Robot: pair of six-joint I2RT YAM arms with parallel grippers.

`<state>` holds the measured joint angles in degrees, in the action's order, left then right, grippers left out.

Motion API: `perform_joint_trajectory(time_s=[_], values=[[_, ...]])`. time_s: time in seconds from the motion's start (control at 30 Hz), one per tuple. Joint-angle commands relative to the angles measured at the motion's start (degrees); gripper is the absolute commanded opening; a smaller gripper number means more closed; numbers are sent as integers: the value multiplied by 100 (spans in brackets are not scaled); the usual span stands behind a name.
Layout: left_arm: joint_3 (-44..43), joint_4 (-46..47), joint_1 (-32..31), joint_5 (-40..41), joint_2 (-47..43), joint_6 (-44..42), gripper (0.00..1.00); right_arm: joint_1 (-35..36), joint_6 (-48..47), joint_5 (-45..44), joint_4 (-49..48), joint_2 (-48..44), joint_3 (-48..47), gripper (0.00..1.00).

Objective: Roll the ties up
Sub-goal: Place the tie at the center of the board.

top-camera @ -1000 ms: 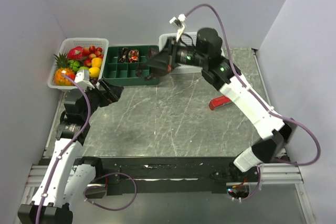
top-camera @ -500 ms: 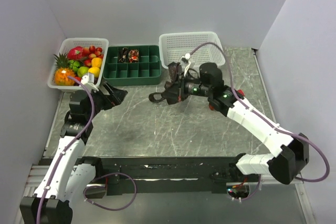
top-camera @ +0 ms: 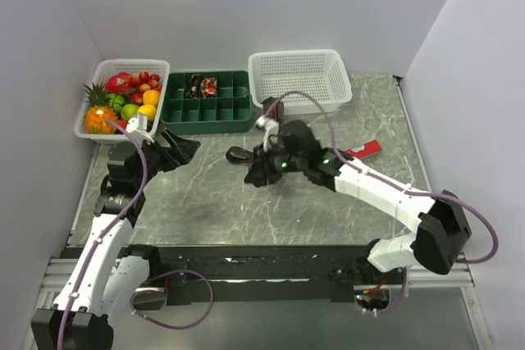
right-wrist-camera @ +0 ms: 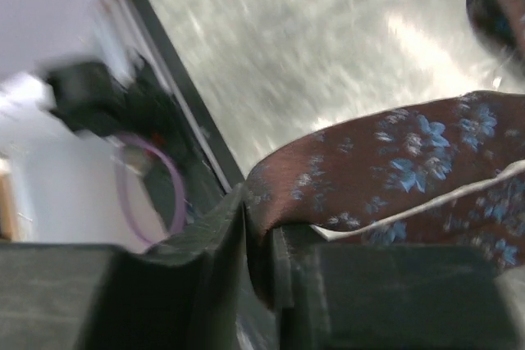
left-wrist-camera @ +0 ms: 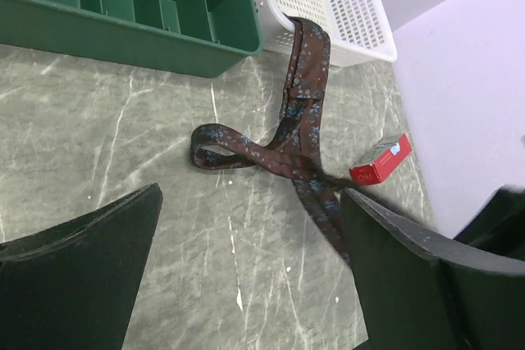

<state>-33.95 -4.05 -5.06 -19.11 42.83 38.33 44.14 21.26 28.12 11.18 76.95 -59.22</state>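
Observation:
A dark brown tie (left-wrist-camera: pixel 299 96) with blue flecks trails from the foot of the white basket (left-wrist-camera: pixel 361 22) across the table. It bends into a loop (top-camera: pixel 238 154) near the middle. My right gripper (top-camera: pixel 253 175) is well above the table just past that loop. In the right wrist view the tie (right-wrist-camera: pixel 394 170) is wedged in the narrow gap of my right gripper (right-wrist-camera: pixel 261 219), shut on it. My left gripper (top-camera: pixel 179 147) hovers to the left, apart from the tie; the left wrist view shows it (left-wrist-camera: pixel 250 202) open and empty.
A green divided tray (top-camera: pixel 207 114) stands at the back, with dark bundles (top-camera: pixel 202 84) in two rear compartments. A fruit basket (top-camera: pixel 123 64) is at the back left, the white basket (top-camera: pixel 299 55) at the back right. A red bar (top-camera: pixel 363 151) lies right of the tie.
My right arm has swung down from beside the tray and basket to the middle of the table, dragging the tie with it. The left arm has barely moved.

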Motion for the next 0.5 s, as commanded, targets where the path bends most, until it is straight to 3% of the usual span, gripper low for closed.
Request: perform_joint_trajectory(time_s=[0.0, 0.07, 0.1, 0.13, 0.17, 0.2, 0.33, 0.47], values=[[-85, -34, -4, 74, -169, -106, 96, 612, -938, -1217, 1008, 259, -81, 37], [-68, -8, -12, 110, -213, -106, 96, 789, -1018, -1597, 1236, 312, 51, 46], [-50, 10, -4, 101, -214, -97, 96, 798, -1001, -1964, 1377, 277, 95, 63], [-32, 27, -4, 57, -205, -80, 96, 807, -1009, -2116, 1430, 146, 173, 73], [3, 62, -4, 48, -170, -71, 96, 807, -1009, -2292, 1474, 49, 191, 93], [12, 89, -4, 31, -152, -71, 96, 807, -983, -2520, 1562, -47, 200, 99], [56, 186, -13, -22, -64, -53, 96, 719, -1097, -3101, 1633, -373, -35, 99], [73, 212, -13, -22, -47, -62, 96, 394, -914, -2918, 1694, 91, -501, 99]])
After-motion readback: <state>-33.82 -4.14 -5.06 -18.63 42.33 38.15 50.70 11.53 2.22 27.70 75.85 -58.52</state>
